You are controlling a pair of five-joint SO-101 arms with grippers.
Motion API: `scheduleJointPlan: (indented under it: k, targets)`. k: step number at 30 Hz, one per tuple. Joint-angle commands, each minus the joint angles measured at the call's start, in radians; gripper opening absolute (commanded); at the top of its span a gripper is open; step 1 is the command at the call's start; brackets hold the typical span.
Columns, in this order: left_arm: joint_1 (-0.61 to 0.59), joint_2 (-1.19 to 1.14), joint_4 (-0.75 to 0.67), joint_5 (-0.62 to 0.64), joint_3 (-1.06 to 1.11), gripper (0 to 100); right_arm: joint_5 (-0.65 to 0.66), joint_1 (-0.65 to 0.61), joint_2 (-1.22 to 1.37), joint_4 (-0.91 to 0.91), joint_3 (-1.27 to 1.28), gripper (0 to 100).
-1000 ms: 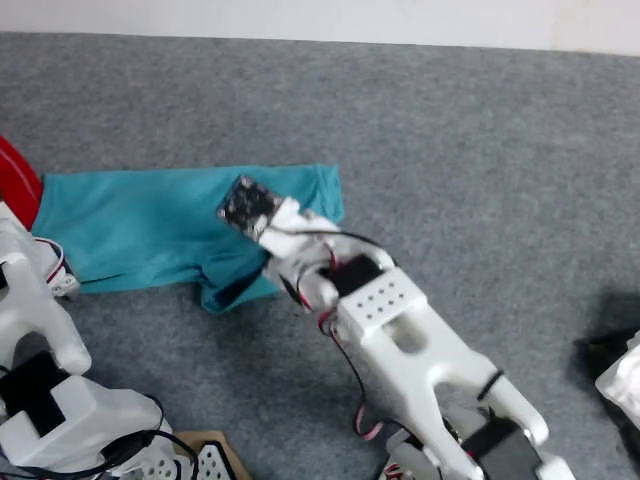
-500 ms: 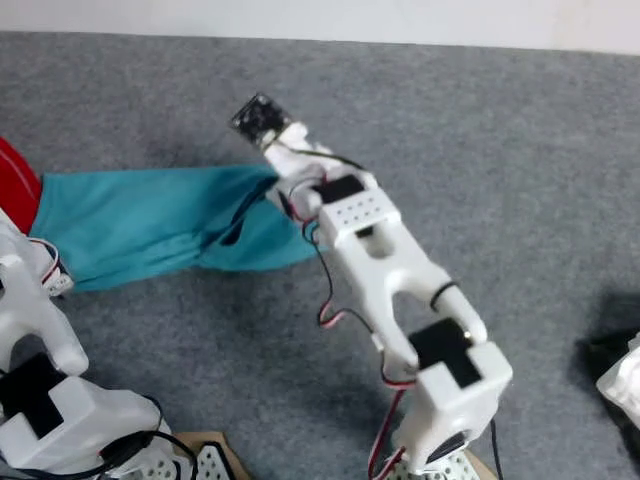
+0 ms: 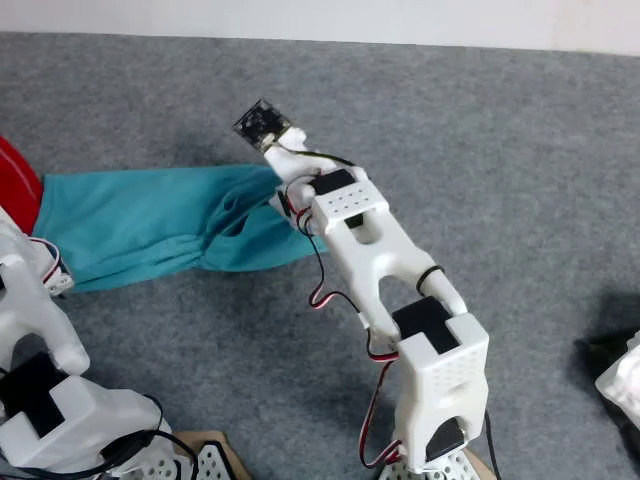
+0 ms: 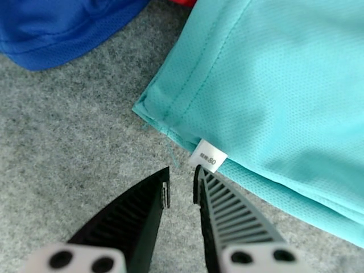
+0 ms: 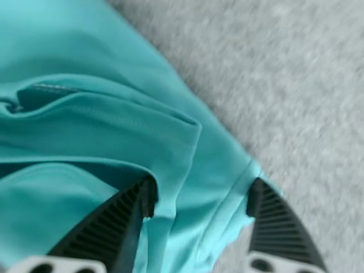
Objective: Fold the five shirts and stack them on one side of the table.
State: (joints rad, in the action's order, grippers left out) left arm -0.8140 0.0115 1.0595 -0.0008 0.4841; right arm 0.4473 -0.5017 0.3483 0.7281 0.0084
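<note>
We've got the right arm (image 3: pixel 380 250) stretched out over the teal shirt (image 3: pixel 130 225), its gripper (image 5: pixel 202 190) spread wide astride the shirt's bunched end. The left gripper (image 4: pixel 181 185) hangs just off the shirt's labelled corner, jaws a crack apart, gripping nothing. The shirt lies on our grey carpeted bench (image 3: pixel 500 150), with a blue cloth (image 4: pixel 51 28) and a red cloth (image 3: pixel 12 180) beside it and a white wall (image 3: pixel 300 18) beyond.

Grey felt-like table surface (image 3: pixel 520 160), pale strip (image 3: pixel 300 18) along its far edge, tan board (image 3: pixel 228 458) at the near edge.
</note>
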Motion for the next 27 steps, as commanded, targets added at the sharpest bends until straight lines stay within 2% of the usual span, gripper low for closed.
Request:
scheduleJointPlan:
  k: [1,5,9,13,15,17,21,27]
  targets:
    - [-0.022,0.039,-0.012,-0.002,-0.001,9,-0.112,-0.016,-0.191,0.088,-0.036,12.9]
    - [-0.033,0.039,-0.012,-0.005,-0.001,9,-0.201,-0.013,-0.426,0.116,0.119,0.5]
    - [-0.033,0.039,-0.012,-0.005,-0.001,9,-0.201,-0.050,-0.633,0.041,0.375,0.8]
    - [-0.033,0.039,-0.012,-0.005,-0.001,9,-0.199,-0.200,-0.773,0.033,0.610,0.8]
    - [-0.033,0.039,-0.012,-0.002,-0.001,9,-0.199,-0.275,-0.785,-0.001,0.679,0.8]
    - [-0.033,0.039,-0.012,-0.002,-0.001,9,-0.199,-0.303,-0.774,-0.111,0.714,0.8]
    - [-0.036,0.047,-0.005,-0.003,-0.002,9,-0.206,-0.300,-0.690,-0.302,0.754,0.8]
    - [-0.105,0.074,0.025,-0.005,-0.079,11,-0.201,-0.263,-0.573,-0.344,0.753,0.8]
